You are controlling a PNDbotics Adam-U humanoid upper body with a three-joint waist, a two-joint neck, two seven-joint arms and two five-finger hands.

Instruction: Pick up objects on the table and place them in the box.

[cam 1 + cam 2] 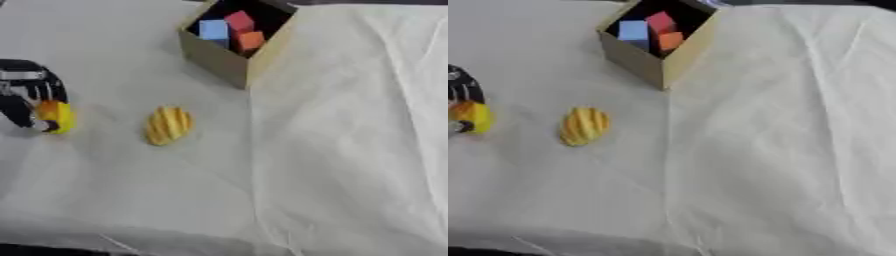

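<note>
Yellow ball (58, 116) in left hand (26, 95) fingers; ridged yellow piece (168, 125) beside; box (229, 59) beyond.

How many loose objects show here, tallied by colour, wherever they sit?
Blue foam block in the cardboard box: 1
Red foam block: 1
Orange foam block: 1
Yellow ridged, striped object: 1
Yellow-orange object in the left robot hand: 1
Total: 5

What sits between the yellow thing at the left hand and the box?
Only the ridged yellow object lies near that line, on the cloth to the right of the yellow-orange thing that the left hand curls around. The cloth between it and the box is bare.
</note>
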